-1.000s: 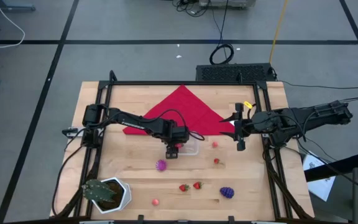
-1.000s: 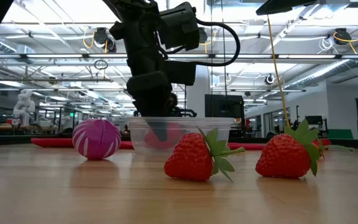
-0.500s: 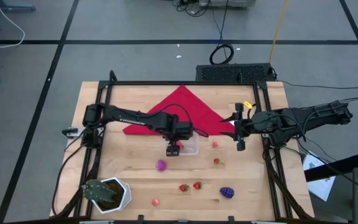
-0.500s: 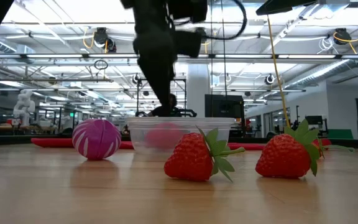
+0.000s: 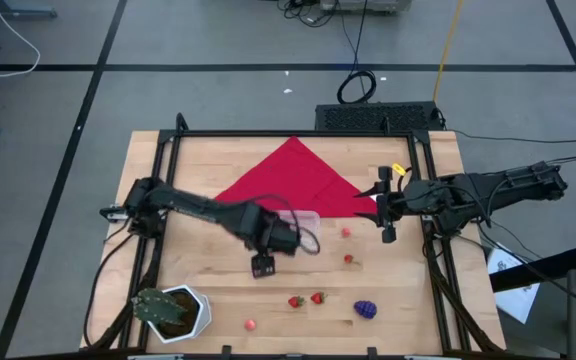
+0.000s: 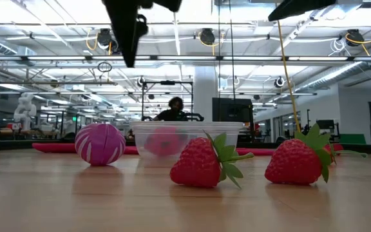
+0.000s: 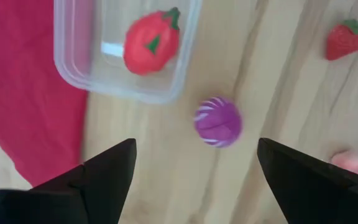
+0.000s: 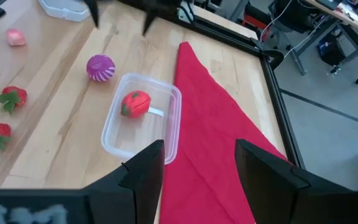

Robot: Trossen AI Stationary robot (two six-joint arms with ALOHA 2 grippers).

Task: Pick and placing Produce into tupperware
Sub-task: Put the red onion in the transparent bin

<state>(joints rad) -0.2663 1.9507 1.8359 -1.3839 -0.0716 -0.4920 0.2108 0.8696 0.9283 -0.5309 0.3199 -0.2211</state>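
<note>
Now left hand (image 7: 191,171) empty, fingers apart, over purple ball (image 7: 217,121) beside tub (image 7: 79,68). Ball light, hard, likely rolls: you pinch across middle. Right hand (image 8: 197,165) apart, waiting at table edge.

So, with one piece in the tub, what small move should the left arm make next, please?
Probably lower the open left gripper onto the purple ball: it lies right below, beside the tub, which holds one red fruit.

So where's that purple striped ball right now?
The purple striped ball lies on the bare wood just beside the clear tub, under the open left gripper.
</note>
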